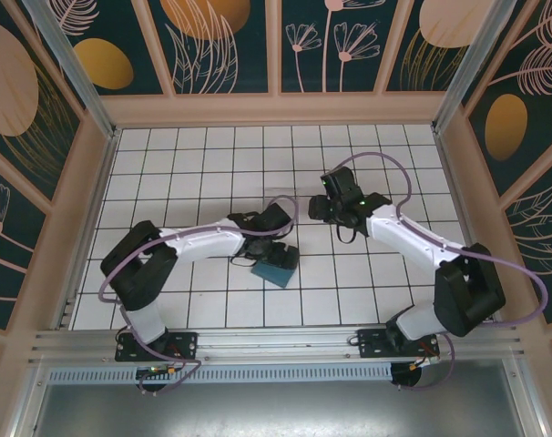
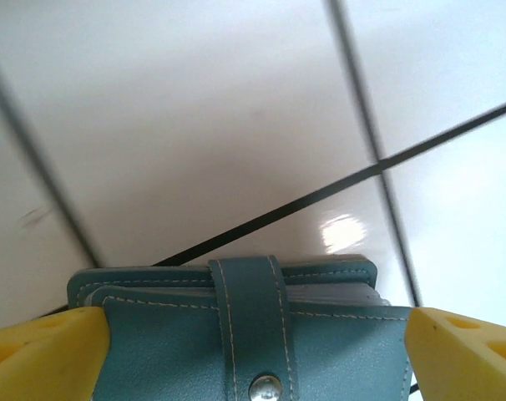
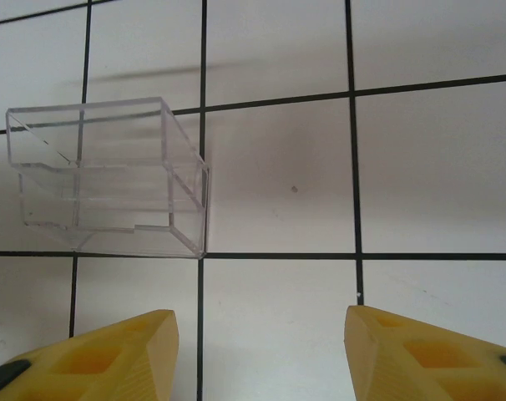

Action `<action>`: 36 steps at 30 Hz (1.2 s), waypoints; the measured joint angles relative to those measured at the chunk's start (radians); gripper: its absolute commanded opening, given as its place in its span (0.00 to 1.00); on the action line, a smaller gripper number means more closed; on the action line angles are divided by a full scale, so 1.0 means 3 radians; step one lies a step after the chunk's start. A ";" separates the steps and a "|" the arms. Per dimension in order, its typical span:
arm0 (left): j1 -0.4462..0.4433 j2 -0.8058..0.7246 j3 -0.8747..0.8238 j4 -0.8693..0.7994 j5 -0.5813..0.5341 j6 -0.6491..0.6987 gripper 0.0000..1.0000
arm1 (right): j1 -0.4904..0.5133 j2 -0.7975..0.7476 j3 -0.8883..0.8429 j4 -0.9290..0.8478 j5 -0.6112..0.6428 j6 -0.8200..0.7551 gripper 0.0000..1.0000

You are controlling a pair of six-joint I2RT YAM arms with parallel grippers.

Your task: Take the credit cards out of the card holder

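Observation:
The teal card holder lies closed on the tiled floor, its strap snapped shut over the front. Pale edges of the credit cards show between its two panels. My left gripper straddles the holder, one yellow finger at each side edge, jaws wide open. From above, the holder sticks out below that gripper. My right gripper hangs open over bare tiles with nothing between its fingers; the top view has it right of centre.
A small clear plastic box sits on the floor ahead and left of the right gripper. Patterned walls enclose the tiled floor on three sides. Purple cables loop off both arms.

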 measured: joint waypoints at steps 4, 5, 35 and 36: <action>-0.0051 0.0043 0.0100 0.0000 0.0050 0.0156 0.93 | -0.0039 -0.0144 -0.0046 -0.0051 -0.0014 0.0000 0.55; -0.0056 0.0024 0.0098 -0.0003 0.0036 0.0158 0.93 | -0.0039 -0.0173 -0.0058 -0.0066 -0.0028 0.0000 0.55; 0.0273 -0.1212 -0.1626 0.0478 0.0492 -0.0699 0.38 | 0.0601 0.0498 -0.0622 0.0563 -0.1527 0.0057 0.46; 0.0277 -0.1172 -0.1612 0.0474 0.0483 -0.0699 0.37 | 0.0618 0.0498 -0.0649 0.0582 -0.1536 0.0084 0.46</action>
